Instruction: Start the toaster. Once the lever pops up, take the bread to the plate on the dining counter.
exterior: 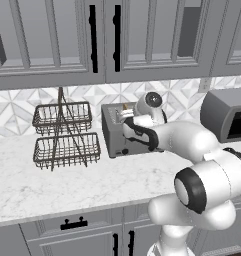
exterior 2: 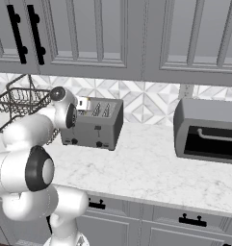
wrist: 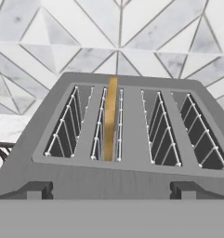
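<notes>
White marble-patterned worktop [exterior: 52,185]: smooth, straight front edge, broad bare surface ahead of the appliances. White arm reaches over it to the toaster [exterior 2: 96,126], a boxy grey metal unit with four wire-lined slots on top and small dark knobs on its front.

Gripper [exterior: 126,116]: poised over the toaster's top, jaws at their widest, holding nothing.

Slots, seen from the hand view: the bread [wrist: 111,118] stands on edge in the second slot from the left, tan-golden crust upward and rising just above the slot rim; the other three slots hold nothing. The gripper's two dark fingers [wrist: 37,189] sit at the near lower edge.

Left of the toaster: two-tier dark wire basket [exterior: 64,135]. Right, well apart: larger grey dark-windowed appliance [exterior 2: 211,130]. Behind: geometric grey-white tiled backsplash [wrist: 132,37]; grey panelled cabinets [exterior 2: 117,38] overhead.
</notes>
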### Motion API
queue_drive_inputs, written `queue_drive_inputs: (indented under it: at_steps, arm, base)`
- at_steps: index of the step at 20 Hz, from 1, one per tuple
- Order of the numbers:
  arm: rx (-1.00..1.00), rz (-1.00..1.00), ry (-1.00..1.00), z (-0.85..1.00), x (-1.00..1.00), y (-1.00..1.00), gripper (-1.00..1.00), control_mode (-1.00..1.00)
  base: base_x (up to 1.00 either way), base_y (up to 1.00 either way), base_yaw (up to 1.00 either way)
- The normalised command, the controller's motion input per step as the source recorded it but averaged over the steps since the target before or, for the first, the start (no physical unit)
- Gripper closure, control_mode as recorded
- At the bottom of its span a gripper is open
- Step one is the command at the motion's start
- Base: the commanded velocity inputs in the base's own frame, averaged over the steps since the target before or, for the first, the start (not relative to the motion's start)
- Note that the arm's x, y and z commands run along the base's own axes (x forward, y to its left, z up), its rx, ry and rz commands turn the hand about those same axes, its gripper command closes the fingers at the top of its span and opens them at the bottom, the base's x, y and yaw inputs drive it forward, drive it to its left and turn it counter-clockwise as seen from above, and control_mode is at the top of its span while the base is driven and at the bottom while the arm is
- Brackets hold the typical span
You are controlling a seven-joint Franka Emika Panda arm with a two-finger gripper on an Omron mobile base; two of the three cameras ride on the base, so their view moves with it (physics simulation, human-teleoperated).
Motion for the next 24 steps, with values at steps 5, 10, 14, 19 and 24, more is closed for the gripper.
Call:
queue_drive_inputs:
  at_steps: [5, 10, 14, 19, 24]
  arm:
    - [0.00, 0.00, 0.00, 0.00, 0.13, 0.00, -1.00, -1.00]
    - [0.00, 0.00, 0.00, -0.06, 0.09, 0.00, -1.00, -1.00]
    - [0.00, 0.00, 0.00, -0.08, 0.03, 0.00, -1.00, -1.00]
    - [0.00, 0.00, 0.00, -0.02, 0.14, 0.00, -1.00, -1.00]
    - [0.00, 0.00, 0.00, -0.01, 0.24, 0.00, -1.00, -1.00]
  base:
    - [0.00, 0.00, 0.00]
    - [0.00, 0.00, 0.00]
    - [0.00, 0.00, 0.00]
    - [0.00, 0.00, 0.00]
    - [0.00, 0.00, 0.00]
